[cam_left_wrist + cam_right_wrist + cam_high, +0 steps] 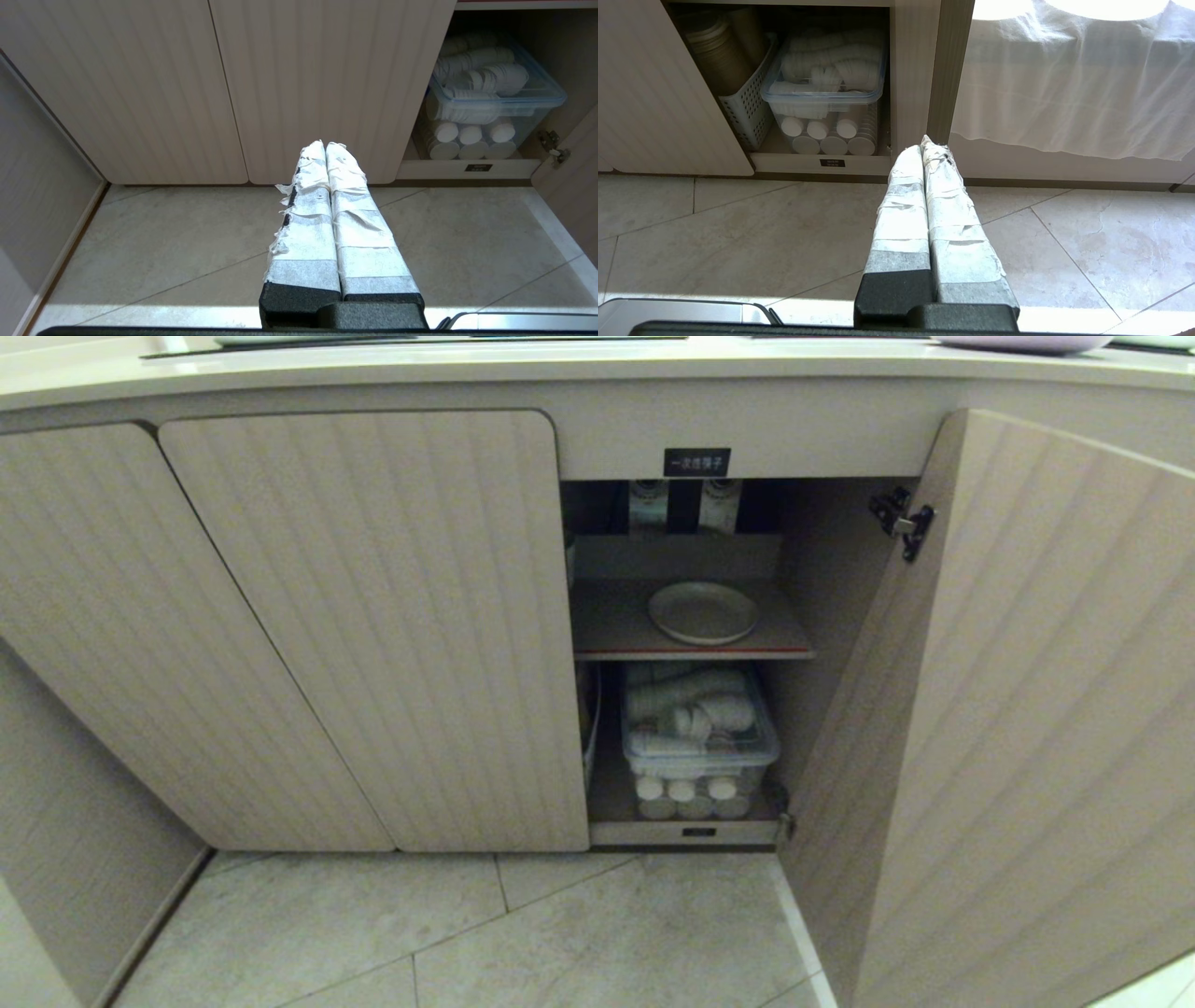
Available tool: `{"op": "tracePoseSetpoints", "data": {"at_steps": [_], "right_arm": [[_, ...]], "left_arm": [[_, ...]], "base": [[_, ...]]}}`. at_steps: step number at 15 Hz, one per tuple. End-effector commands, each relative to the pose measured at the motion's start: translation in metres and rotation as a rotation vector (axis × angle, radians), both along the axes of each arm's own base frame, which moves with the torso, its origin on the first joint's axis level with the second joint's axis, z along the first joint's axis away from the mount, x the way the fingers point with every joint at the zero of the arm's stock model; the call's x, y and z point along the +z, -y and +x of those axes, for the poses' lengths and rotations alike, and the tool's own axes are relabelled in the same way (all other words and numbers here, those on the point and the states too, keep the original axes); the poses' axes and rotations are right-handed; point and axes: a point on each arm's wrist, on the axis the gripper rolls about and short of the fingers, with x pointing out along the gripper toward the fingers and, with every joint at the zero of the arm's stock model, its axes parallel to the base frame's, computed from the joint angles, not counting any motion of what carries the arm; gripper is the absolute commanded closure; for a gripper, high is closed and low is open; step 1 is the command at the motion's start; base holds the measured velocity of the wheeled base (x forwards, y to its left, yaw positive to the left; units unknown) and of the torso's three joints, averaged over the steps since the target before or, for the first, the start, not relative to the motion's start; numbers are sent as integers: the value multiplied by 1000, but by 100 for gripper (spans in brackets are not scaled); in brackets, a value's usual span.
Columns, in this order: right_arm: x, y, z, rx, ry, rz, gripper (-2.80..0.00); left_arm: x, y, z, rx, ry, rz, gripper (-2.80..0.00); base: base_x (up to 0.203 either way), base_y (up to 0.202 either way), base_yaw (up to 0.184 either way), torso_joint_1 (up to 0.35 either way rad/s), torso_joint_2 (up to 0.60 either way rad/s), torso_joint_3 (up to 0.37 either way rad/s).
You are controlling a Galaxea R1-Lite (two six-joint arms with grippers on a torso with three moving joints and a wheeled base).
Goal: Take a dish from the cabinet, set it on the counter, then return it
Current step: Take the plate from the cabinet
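Dish (703,612) sits alone on the inner shelf (607,633) of the cabinet (373,616), right-hand bay, toward the shelf's front edge. Right door (1027,709) swung wide open; the two left doors closed. Below the shelf: clear lidded bin (700,723) packed with white cups, more cup stacks low inside it, and in the right wrist view a perforated white basket (745,109) beside the bin. Table (560,362) runs along the top of the head view, above the opening.

Left end effector (325,145): taped fingers pressed together, nothing between them, low over the floor tiles (187,242) facing the closed doors. Right end effector (927,144): fingers likewise pressed together, empty, low and pointed at the cabinet's lower bay near the door post. Neither arm shows in the head view. Both well apart from the dish.

Step in hand, as judged: the reach has not begun. Right arm looks the better placed, since the open bay lies on its side. To do it well:
- spread the fingers before entering the bay;
- come in level, between the shelf and the cabinet's top rail, clear of the hinge (903,523);
- take the near rim, one finger under and one over, since the plate is shallow and lies flat;
- lift slightly before drawing back, so the rim does not drag on the shelf lip.

Risk: a thin rim hold may let the plate tilt.
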Motion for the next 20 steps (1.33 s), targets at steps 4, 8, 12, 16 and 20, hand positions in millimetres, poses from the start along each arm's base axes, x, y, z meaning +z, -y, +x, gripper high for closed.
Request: {"op": "tracePoseSetpoints", "data": {"at_steps": [4,8,12,16,20], "right_arm": [[0,0,0,0,-1,0,0],[0,0,0,0,-1,0,0],[0,0,0,0,-1,0,0],[0,0,0,0,-1,0,0],[0,0,0,0,-1,0,0]], "left_arm": [[0,0,0,0,1,0,0],[0,0,0,0,1,0,0],[0,0,0,0,1,0,0],[0,0,0,0,1,0,0],[0,0,0,0,1,1,0]], "base": [[0,0,0,0,0,0],[0,0,0,0,0,0],[0,0,0,0,0,0],[0,0,0,0,0,0],[0,0,0,0,0,0]]}}
